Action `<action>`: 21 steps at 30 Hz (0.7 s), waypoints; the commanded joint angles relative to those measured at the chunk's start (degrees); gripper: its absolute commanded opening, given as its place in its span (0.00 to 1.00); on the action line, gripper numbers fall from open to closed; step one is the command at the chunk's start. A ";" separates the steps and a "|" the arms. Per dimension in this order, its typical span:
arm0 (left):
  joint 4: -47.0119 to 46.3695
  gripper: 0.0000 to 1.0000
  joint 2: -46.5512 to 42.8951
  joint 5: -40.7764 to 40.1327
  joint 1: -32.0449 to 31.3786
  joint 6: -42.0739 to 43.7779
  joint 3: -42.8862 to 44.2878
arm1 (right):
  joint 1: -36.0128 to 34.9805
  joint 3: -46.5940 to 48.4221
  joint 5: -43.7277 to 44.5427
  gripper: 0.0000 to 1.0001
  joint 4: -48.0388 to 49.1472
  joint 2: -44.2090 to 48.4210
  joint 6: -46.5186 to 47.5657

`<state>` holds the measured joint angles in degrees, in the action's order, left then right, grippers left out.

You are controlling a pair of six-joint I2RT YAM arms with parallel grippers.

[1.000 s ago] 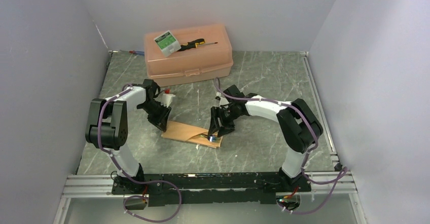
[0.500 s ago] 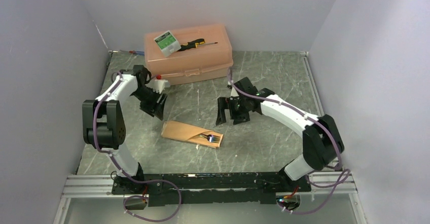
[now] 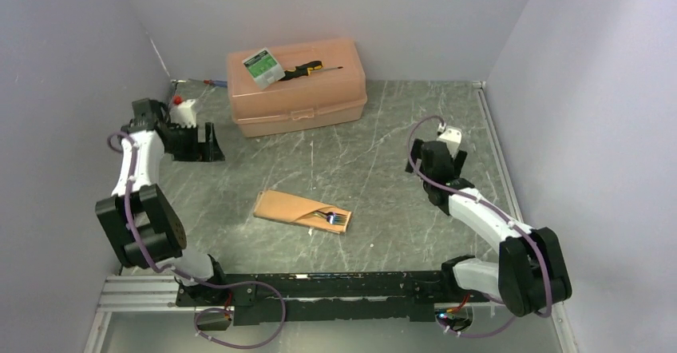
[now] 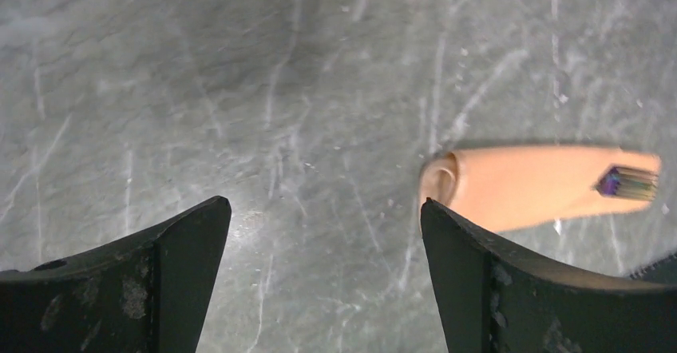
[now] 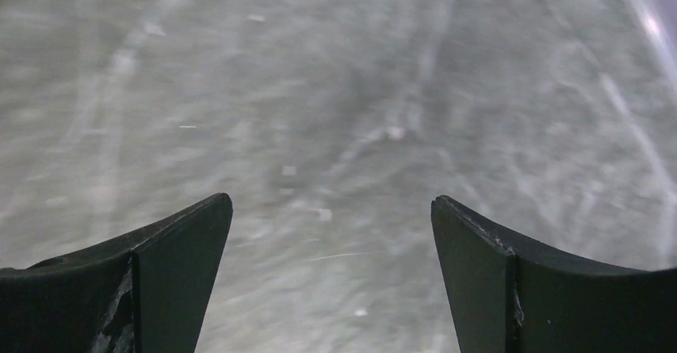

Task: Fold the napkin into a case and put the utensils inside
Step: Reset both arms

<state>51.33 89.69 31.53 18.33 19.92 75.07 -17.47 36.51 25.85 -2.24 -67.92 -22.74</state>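
Between pale walls (image 3: 335, 1), marbled tabletop (image 3: 383, 153) bears the case (image 3: 286, 206).

Plain pale walls (image 3: 335, 9) enclose a grey marbled tabletop (image 3: 351, 161), evenly lit, perhaps from overhead.

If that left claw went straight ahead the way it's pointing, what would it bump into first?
Probably the bare marbled tabletop; nothing lies between the fingers of the open left gripper. The napkin case holding the utensils sits off to one side, though depth is unclear.
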 commanded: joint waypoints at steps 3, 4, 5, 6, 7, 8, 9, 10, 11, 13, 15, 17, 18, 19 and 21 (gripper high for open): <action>-35.17 0.95 -10.29 5.06 2.27 -10.55 -22.96 | 5.43 -8.74 17.66 1.00 24.06 0.93 9.72; -40.19 0.95 -11.95 4.73 2.25 -11.86 -26.60 | 6.06 -11.07 17.11 1.00 28.70 1.64 11.30; -44.86 0.95 -13.27 3.99 2.32 -13.24 -29.69 | 6.76 -13.48 16.08 1.00 33.02 2.07 12.98; -49.59 0.95 -14.35 3.52 2.33 -14.05 -32.91 | 7.38 -15.25 15.51 1.00 37.77 2.13 13.85; -55.24 0.95 -15.00 3.12 2.33 -14.88 -35.81 | 8.05 -16.41 15.03 1.00 40.21 1.80 14.08; -59.43 0.95 -15.13 2.95 2.32 -15.83 -38.02 | 8.70 -17.09 14.04 1.00 41.65 1.14 14.38; -62.88 0.95 -14.72 3.06 2.33 -16.50 -39.58 | 9.22 -17.43 13.69 1.00 43.01 0.16 14.29; -65.72 0.95 -13.96 3.31 2.32 -17.40 -40.70 | 9.57 -17.92 13.26 1.00 44.70 -1.03 14.07; -68.97 0.95 -13.09 3.36 2.33 -18.52 -41.70 | 9.85 -18.48 12.36 1.00 46.76 -2.12 14.42; -75.41 0.95 -10.22 3.32 2.26 -20.65 -43.69 | 10.07 -19.25 11.42 1.00 50.80 -5.76 15.44; -81.89 0.95 -8.06 2.89 2.24 -23.38 -44.99 | 10.20 -20.06 10.94 1.00 55.51 -9.19 16.43; -88.01 0.95 -5.16 2.67 2.24 -24.13 -46.81 | 10.63 -20.82 9.63 1.00 59.59 -11.42 17.06; -91.14 0.95 -4.34 2.23 2.24 -24.88 -47.77 | 10.95 -21.20 8.35 1.00 60.59 -12.19 17.06; -94.19 0.95 -3.59 2.40 2.25 -25.67 -48.69 | 11.28 -21.82 7.03 1.00 62.42 -13.02 17.54; -100.73 0.95 -2.43 2.40 2.20 -26.98 -51.04 | 11.58 -22.89 2.63 1.00 64.66 -13.60 19.14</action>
<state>-30.00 85.47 33.36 20.53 -2.46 27.66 -6.81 15.31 35.18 50.43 -80.60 -6.74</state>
